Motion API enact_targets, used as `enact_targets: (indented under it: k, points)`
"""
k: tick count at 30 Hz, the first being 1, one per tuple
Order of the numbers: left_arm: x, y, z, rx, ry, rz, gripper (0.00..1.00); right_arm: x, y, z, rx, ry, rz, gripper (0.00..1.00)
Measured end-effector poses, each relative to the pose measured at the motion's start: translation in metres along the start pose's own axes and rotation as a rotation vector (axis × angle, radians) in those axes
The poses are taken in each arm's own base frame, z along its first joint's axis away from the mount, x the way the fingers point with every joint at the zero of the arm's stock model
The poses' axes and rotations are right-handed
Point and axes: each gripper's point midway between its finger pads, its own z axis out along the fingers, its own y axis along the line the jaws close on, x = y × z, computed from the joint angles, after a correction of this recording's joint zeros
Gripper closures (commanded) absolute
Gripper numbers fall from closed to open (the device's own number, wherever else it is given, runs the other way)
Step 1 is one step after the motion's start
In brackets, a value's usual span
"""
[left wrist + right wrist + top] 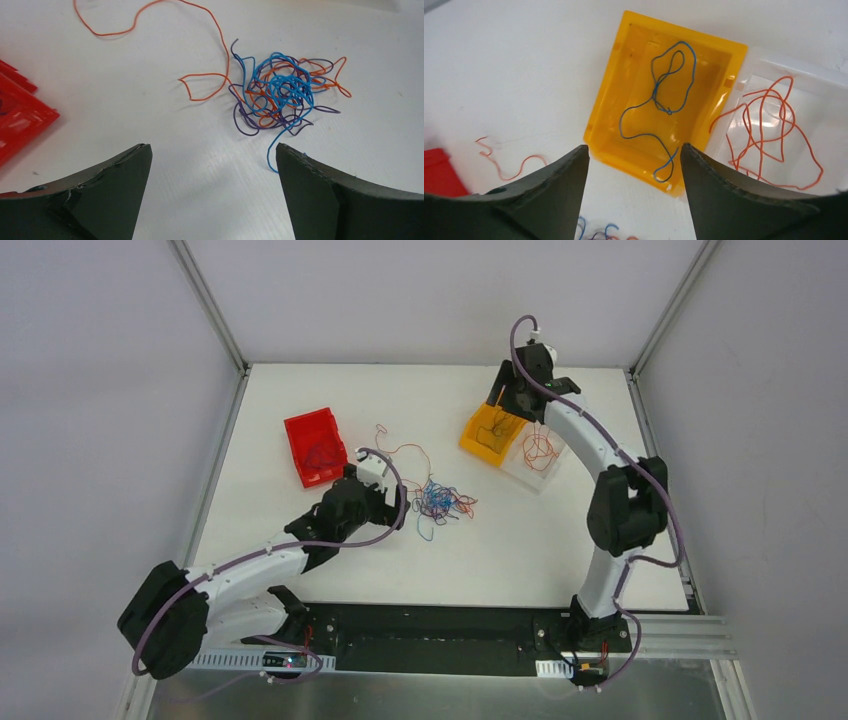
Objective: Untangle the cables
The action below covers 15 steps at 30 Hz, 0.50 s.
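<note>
A tangle of thin blue, orange and purple cables [442, 502] lies at mid-table, and fills the upper right of the left wrist view [282, 95]. A long loose orange wire [227, 55] runs from it toward the far left. My left gripper [398, 514] is open and empty, low over the table just left of the tangle [212, 147]. A blue wire end lies by its right finger [320, 190]. My right gripper [515, 408] is open and empty above the orange bin [634, 146]. A blurred edge of the tangle shows at the bottom of the right wrist view [609, 232].
The orange bin [470, 440] holds one blue wire [657, 94]. A clear bin [525, 475] beside it holds orange wires [769, 120]. A red bin [300, 425] stands at the left of the tangle [20, 117]. White walls enclose the table.
</note>
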Motion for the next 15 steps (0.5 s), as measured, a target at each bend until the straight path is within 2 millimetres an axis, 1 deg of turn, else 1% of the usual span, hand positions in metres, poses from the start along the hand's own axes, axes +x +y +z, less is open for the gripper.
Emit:
enact_targets:
  k: [3,5,7,9,12,15]
  points:
    - [0.01,-0.01,0.009,0.041,0.056,0.005,0.01,-0.007,0.011,-0.043,-0.079,-0.031,-0.002,0.26]
    - [0.009,-0.016,0.013,0.067,0.07,0.001,0.01,-0.004,0.019,-0.069,-0.133,-0.044,-0.018,0.26]
    - [0.006,-0.02,0.014,0.085,0.067,-0.004,0.01,0.008,0.028,-0.094,-0.199,-0.044,-0.043,0.26]
    - [0.004,-0.023,0.013,0.098,0.063,-0.005,0.01,0.026,0.035,-0.113,-0.269,-0.031,-0.069,0.27]
    - [0.003,-0.027,0.012,0.126,0.063,-0.005,0.02,0.062,0.04,-0.126,-0.363,0.013,-0.1,0.3]
    - [0.0,-0.036,0.009,0.181,0.052,0.004,0.03,0.099,0.032,-0.121,-0.412,0.067,-0.114,0.3]
